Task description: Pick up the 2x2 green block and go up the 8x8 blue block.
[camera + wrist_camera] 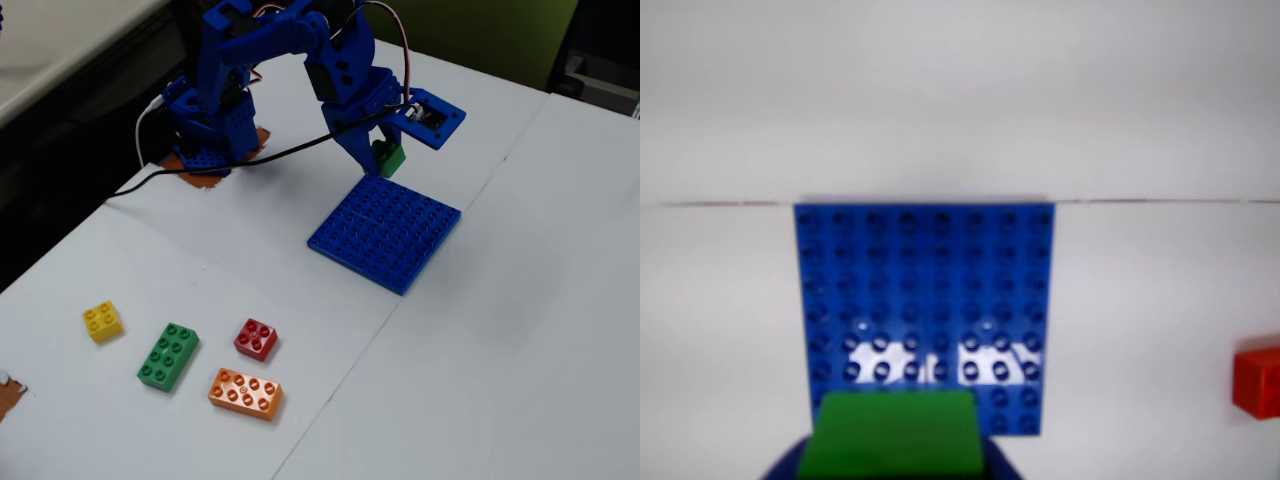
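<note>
My gripper (381, 160) is shut on the 2x2 green block (391, 158), holding it just above the far edge of the 8x8 blue block (385, 232) in the fixed view. In the wrist view the green block (895, 432) fills the bottom centre between the dark blue jaws of the gripper (895, 455). The flat blue studded plate (925, 290) lies right beyond it on the white table. The block's studs are hidden.
At the front left of the fixed view lie a yellow brick (103, 321), a long green brick (168, 356), a red brick (256, 339) and an orange brick (245, 393). The arm's base (210, 130) stands at the back. A red-orange object (1257, 382) shows at the wrist view's right edge.
</note>
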